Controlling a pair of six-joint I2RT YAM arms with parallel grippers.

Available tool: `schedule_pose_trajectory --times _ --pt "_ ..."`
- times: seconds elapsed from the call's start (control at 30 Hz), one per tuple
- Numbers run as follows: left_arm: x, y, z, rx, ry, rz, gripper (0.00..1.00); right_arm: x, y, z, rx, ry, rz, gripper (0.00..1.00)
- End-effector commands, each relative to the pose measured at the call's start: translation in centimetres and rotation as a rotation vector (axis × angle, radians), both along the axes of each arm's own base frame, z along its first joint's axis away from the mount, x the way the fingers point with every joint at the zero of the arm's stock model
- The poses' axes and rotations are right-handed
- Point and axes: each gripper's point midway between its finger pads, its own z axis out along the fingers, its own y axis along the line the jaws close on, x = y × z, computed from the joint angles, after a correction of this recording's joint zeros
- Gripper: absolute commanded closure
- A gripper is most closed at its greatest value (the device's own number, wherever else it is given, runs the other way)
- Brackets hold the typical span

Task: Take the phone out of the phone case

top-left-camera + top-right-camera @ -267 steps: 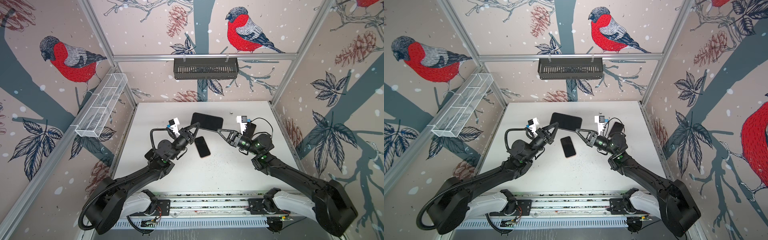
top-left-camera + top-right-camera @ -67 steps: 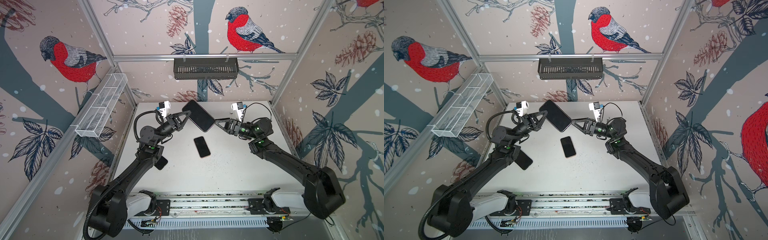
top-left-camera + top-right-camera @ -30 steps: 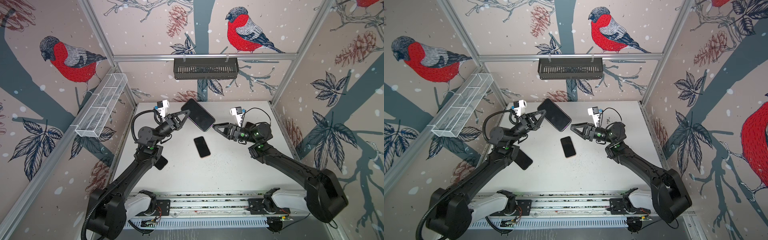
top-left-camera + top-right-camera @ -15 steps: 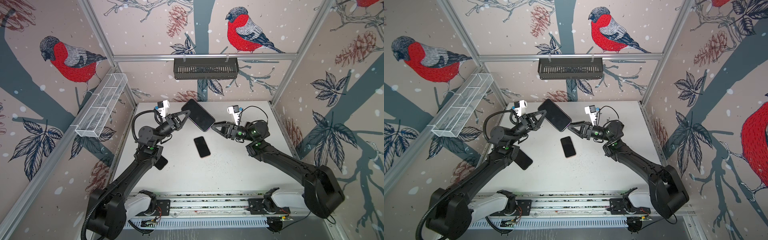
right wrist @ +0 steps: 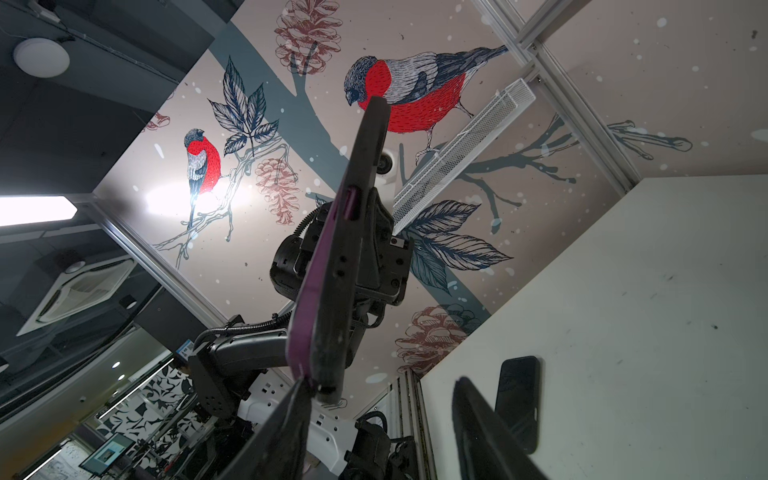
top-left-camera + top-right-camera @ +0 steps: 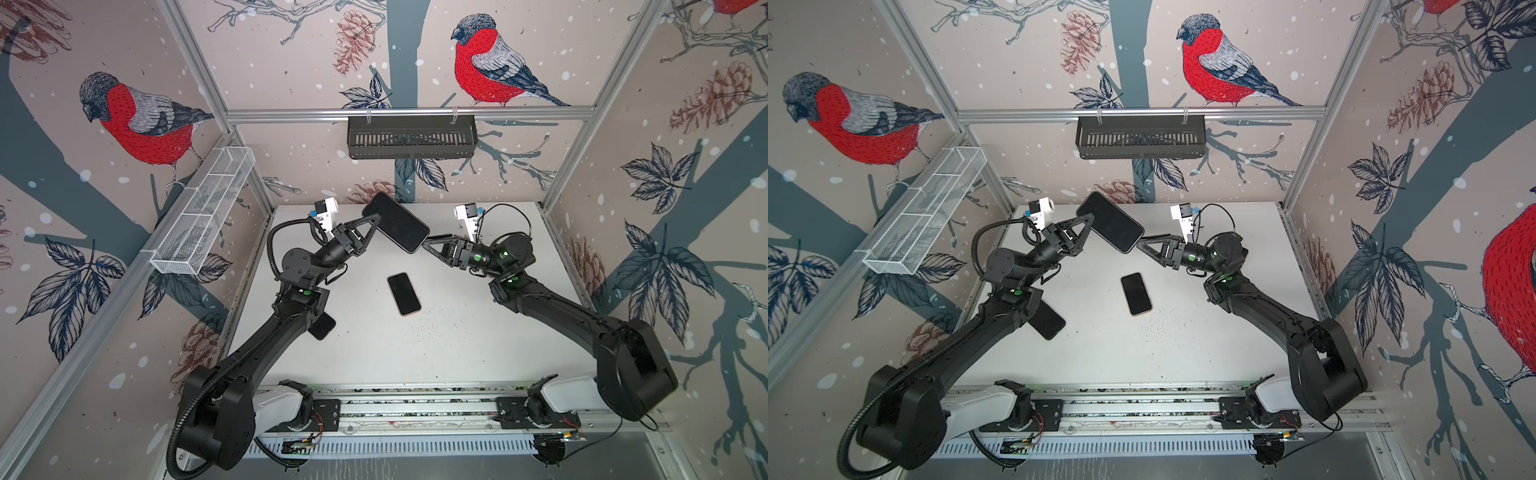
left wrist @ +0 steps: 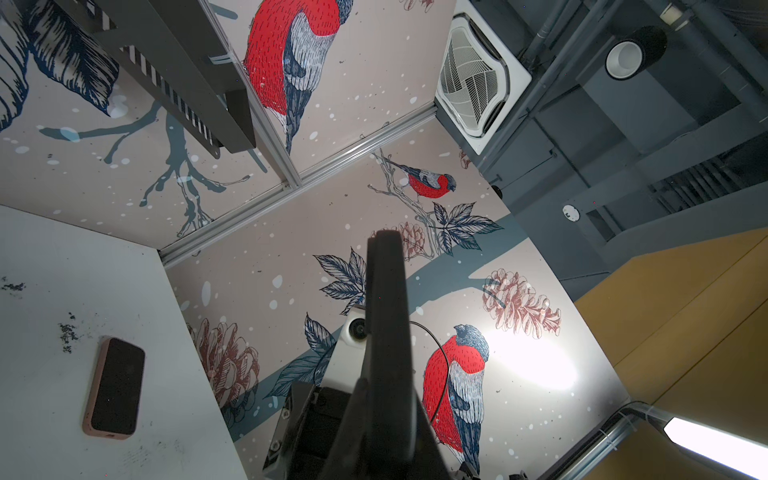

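Left claw holds a large black phone in a dark case aloft

The left claw is clamped on the phone's 10 o'clock end, above the 12 o'clock part of the white surface. The right claw stands partly spread at the phone's 4 o'clock corner, with one fingertip touching it. A purple strip shows along the phone's edge in the right wrist view. A small pink-cased phone lies flat near the surface's middle, at 6 o'clock from the held one.
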Motion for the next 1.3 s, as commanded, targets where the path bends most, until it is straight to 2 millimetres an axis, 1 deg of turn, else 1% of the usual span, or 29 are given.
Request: schedule_pose_trajectory --times 0.0,0.13,0.33,0.53,0.63,0.77,0.93,1.03,1.13,1.2,1.27 --pt "-2.0 -1.0 1.6 0.001 -0.108 -0.096 1.0 1.4 -0.2 0.6 0.022 0.017 -0.028 0.45" --pt "-1.3 -1.3 1.5 -0.007 -0.112 -0.108 1.0 2.5 0.0 0.2 0.014 0.028 -0.026 0.46" --pt "-0.5 -1.7 1.5 -0.012 -0.12 -0.119 1.0 3.8 -0.6 -0.5 0.026 0.054 -0.03 0.47" --pt "0.1 -2.1 1.0 -0.014 -0.115 -0.137 1.0 5.2 -1.1 -1.3 0.041 0.08 -0.033 0.49" --pt "0.5 -2.3 0.4 -0.002 -0.103 -0.137 1.0 5.4 -1.6 -1.1 0.054 0.081 -0.031 0.51" --pt "1.1 -2.5 -0.5 0.008 -0.082 -0.137 1.0 5.1 -1.7 -1.0 0.056 0.074 -0.028 0.52" --pt "1.7 -2.8 -1.4 0.029 -0.063 -0.134 1.0 4.6 -1.9 -0.9 0.06 0.074 -0.016 0.66" --pt "2.1 -2.9 -1.9 0.052 -0.054 -0.118 1.0 4.1 -1.8 -0.9 0.063 0.077 -0.004 0.72" --pt "2.4 -3.0 -2.2 0.069 -0.05 -0.11 1.0 3.4 -1.7 -0.9 0.067 0.083 0.01 0.82" --pt "2.9 -3.1 -2.9 0.091 -0.034 -0.095 1.0 3.1 -1.9 -0.9 0.07 0.09 0.007 0.89" --pt "3.2 -3.2 -3.6 0.114 -0.017 -0.084 1.0 2.8 -2.1 -0.8 0.078 0.093 0.003 0.94"
